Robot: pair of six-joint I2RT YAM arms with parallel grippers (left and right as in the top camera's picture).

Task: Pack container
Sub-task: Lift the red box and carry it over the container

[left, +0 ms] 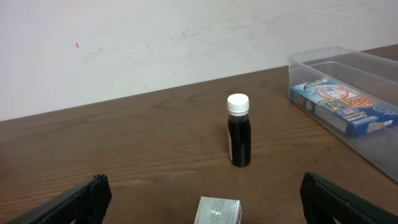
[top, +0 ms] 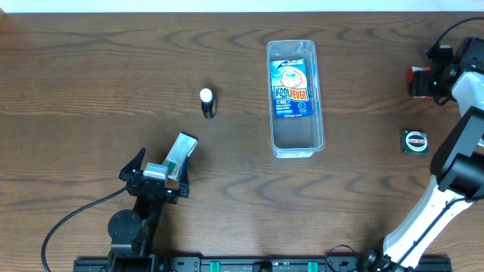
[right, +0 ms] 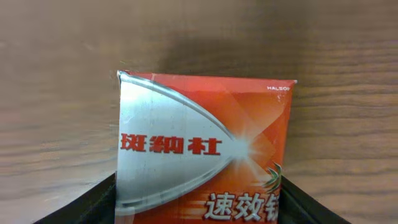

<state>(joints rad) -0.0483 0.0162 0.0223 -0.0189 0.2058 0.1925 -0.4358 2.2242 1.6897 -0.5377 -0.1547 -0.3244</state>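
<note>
The clear plastic container [top: 318,113] stands upright at the table's middle, with a blue Kool Fever box [top: 291,89] lying inside; it also shows in the left wrist view [left: 367,65]. My left gripper [top: 161,172] [left: 204,186] is wide open, with a silver-green box [top: 181,151] [left: 217,210] on the table below its fingers, untouched. A small dark bottle [top: 207,103] [left: 239,134] with a white cap stands beyond it. My right gripper [top: 435,75] [right: 199,186] is at the far right, its fingers against both sides of a red and silver box [top: 417,80] [right: 205,143].
A small dark green packet [top: 414,141] with a round label lies on the table at the right, near my right arm. The table's back edge meets a white wall behind the container.
</note>
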